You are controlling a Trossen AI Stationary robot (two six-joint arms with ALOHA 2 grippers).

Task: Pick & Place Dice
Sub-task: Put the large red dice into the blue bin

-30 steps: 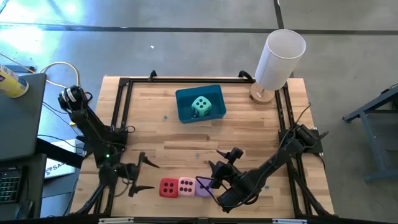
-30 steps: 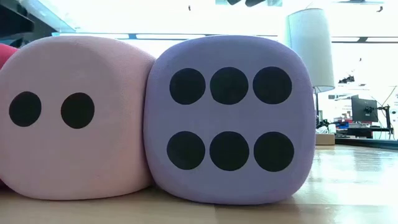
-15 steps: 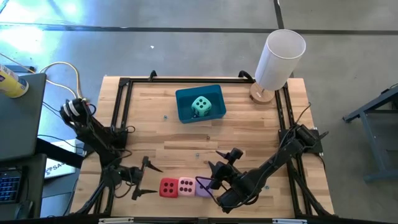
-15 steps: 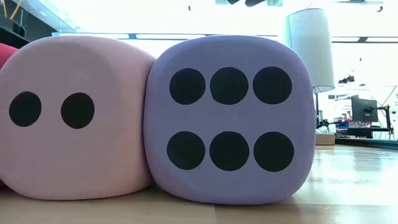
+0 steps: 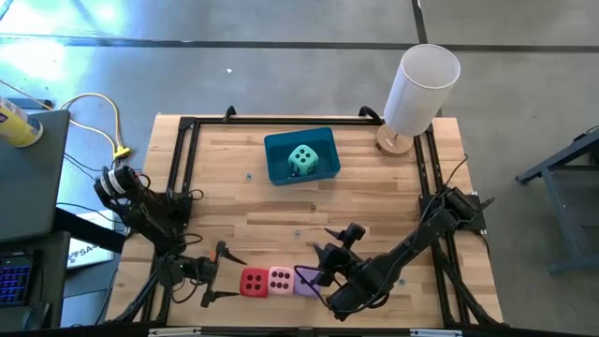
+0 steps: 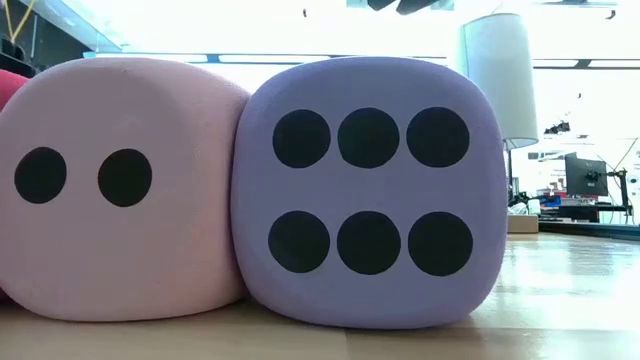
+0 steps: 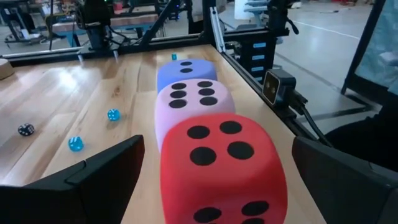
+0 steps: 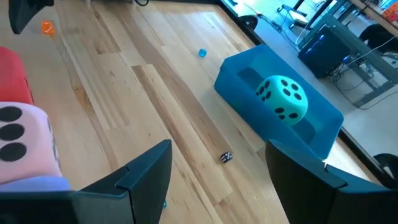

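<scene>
From above: left gripper point(image 5: 217, 272) low over the near left of the bench point(image 5: 225, 206), fingers spread wide and holding nothing, aimed at the red die point(image 5: 254, 282) just beside it; arm folded back to the left edge. Red die, pink die point(image 5: 280, 279) and purple die point(image 5: 304, 282) pressed together in a row along the near edge. Right gripper point(image 5: 329, 241) raised just beyond the purple die, fingers parted and holding nothing, forearm slanting back toward the middle of the right edge. Teal-green die point(image 5: 301, 160) sitting inside the blue bin point(image 5: 276, 149) toward the far side; white cylinder point(image 5: 420, 87) upright on a wooden base at the far right corner. At bench height: the pink die point(image 6: 115, 190) with 2 pips facing and the purple die point(image 6: 370, 190) with 6, touching side by side. From the left wrist: red die point(image 7: 221, 165) centred between the wide-open fingers point(image 7: 87, 183), 4 pips on top, pink and purple lined up behind it; 2 tiny blue dice point(image 7: 93, 129) and a tiny black one point(image 7: 25, 129) loose on the wood. From the right wrist: open fingers point(image 8: 140, 168) framing bare wood, teal-green die point(image 8: 283, 97) in the bin point(image 8: 249, 78) well beyond, and another small dark die point(image 8: 226, 157) on the boards between.
</scene>
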